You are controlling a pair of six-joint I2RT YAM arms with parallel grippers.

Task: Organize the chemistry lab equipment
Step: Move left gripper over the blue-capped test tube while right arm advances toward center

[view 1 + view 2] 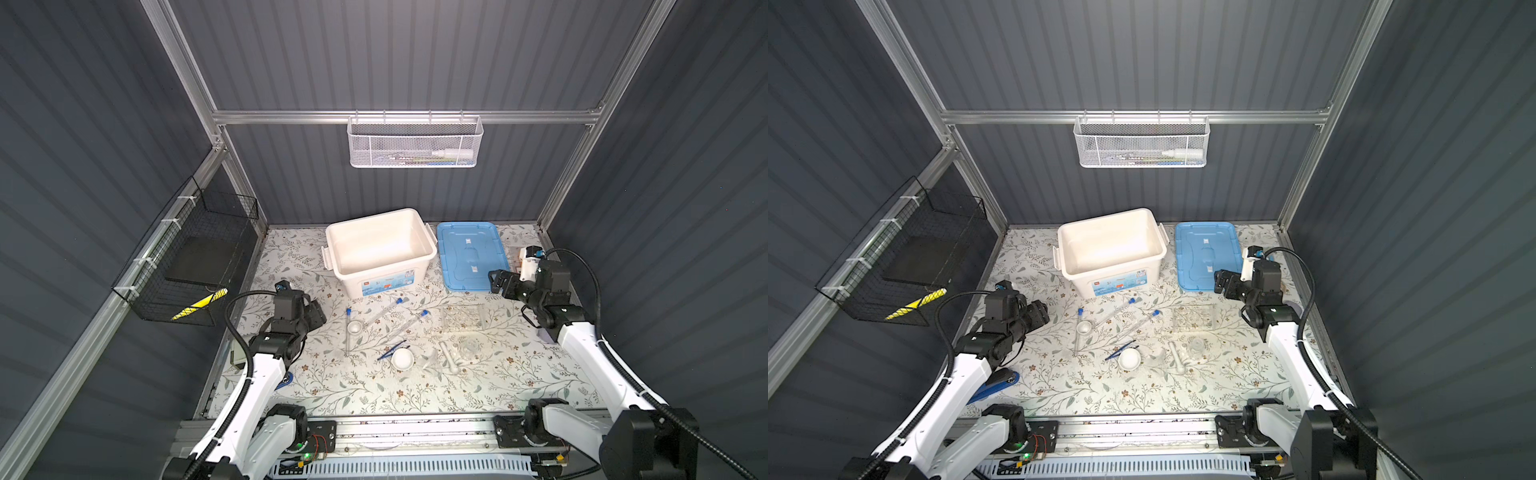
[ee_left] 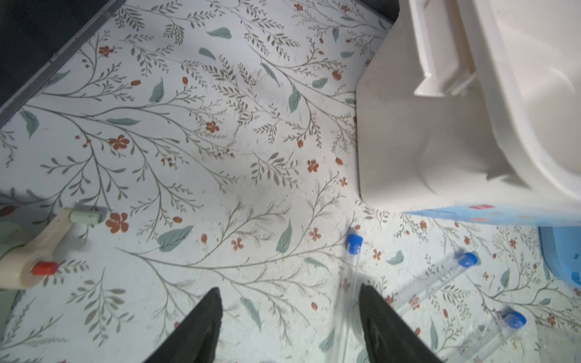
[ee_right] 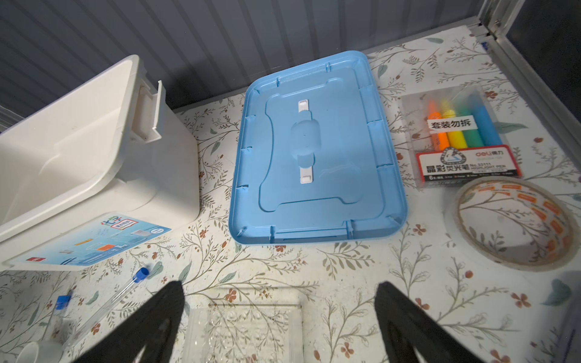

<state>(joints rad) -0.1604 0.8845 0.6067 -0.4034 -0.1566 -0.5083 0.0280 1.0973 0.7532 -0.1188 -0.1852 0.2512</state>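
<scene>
Three clear blue-capped test tubes (image 1: 384, 311) lie in front of the white bin (image 1: 380, 249). Near them are a small white dish (image 1: 354, 328), a larger white dish (image 1: 402, 358), dark blue tweezers (image 1: 392, 350), a white pestle (image 1: 449, 357), clear glassware (image 1: 469, 347) and the clear tube rack (image 1: 463, 318). My left gripper (image 2: 287, 295) is open, and one tube (image 2: 354, 243) runs between its fingers close to one fingertip (image 2: 364, 298). My right gripper (image 3: 279, 292) hangs open above the rack (image 3: 245, 333), holding nothing.
The blue lid (image 3: 317, 151) lies upside down right of the bin. A marker pack (image 3: 462, 138) and a tape roll (image 3: 515, 223) sit near the right wall. A wooden piece with coloured pegs (image 2: 34, 248) lies at the left. Wire baskets hang on the walls.
</scene>
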